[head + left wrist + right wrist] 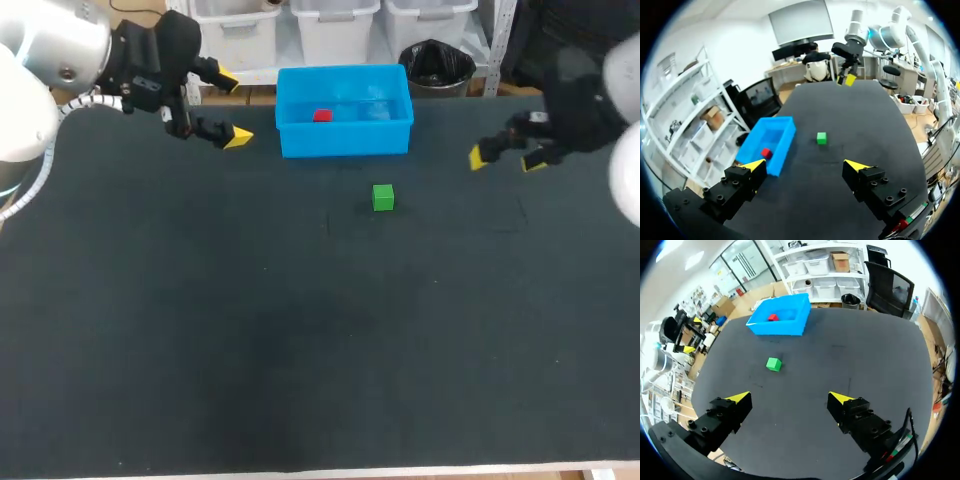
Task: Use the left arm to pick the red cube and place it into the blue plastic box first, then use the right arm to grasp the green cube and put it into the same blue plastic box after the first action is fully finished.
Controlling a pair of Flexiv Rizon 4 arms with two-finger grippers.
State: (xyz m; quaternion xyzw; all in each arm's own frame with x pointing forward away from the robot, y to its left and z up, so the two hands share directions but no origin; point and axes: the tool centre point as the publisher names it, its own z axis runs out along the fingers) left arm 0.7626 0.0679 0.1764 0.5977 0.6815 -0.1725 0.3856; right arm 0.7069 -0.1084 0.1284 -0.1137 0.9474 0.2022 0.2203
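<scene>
- Head view. Red cube (322,116): inside the blue plastic box (345,140), near its left half. The box stands at the far edge of the black table (300,330).
- Green cube (383,197): on the table just in front of the box, touching nothing.
- Left gripper (233,108): beside the box's left wall, fingers spread wide, nothing between them.
- Right gripper (505,158): well right of the box and the green cube, fingers apart, nothing between them.
- Left wrist view. Fingers spread; green cube ahead of the gap, well apart. Red cube in the box, ahead of one fingertip.
- Right wrist view. Fingers spread and bare; green cube ahead, nearer one finger's side, with the box and red cube beyond it.
</scene>
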